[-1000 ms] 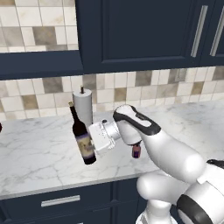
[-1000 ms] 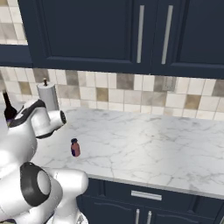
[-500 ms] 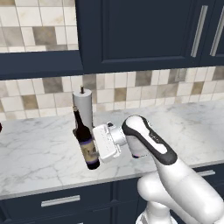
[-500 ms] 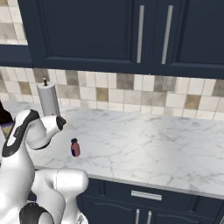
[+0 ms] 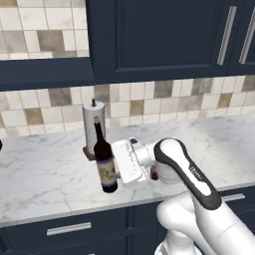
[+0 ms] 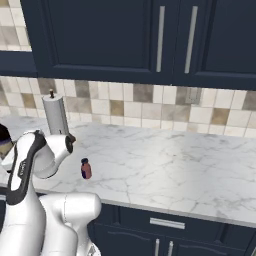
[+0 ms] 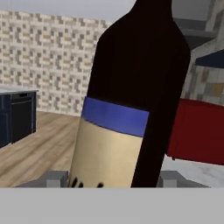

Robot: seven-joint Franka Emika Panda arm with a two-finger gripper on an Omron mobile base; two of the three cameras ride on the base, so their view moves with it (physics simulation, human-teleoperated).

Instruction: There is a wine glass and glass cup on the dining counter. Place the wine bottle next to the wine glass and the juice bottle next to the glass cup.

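While clamped in the jaws, wine bottle [image 5: 105, 162] near upright; neck topmost.

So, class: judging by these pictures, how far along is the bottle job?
Done: nothing placed yet. In hand: the hand grips the wine bottle, lifted near the counter edge. Left: set it by the wine glass, then fetch the juice bottle, standing untouched, for the glass cup.
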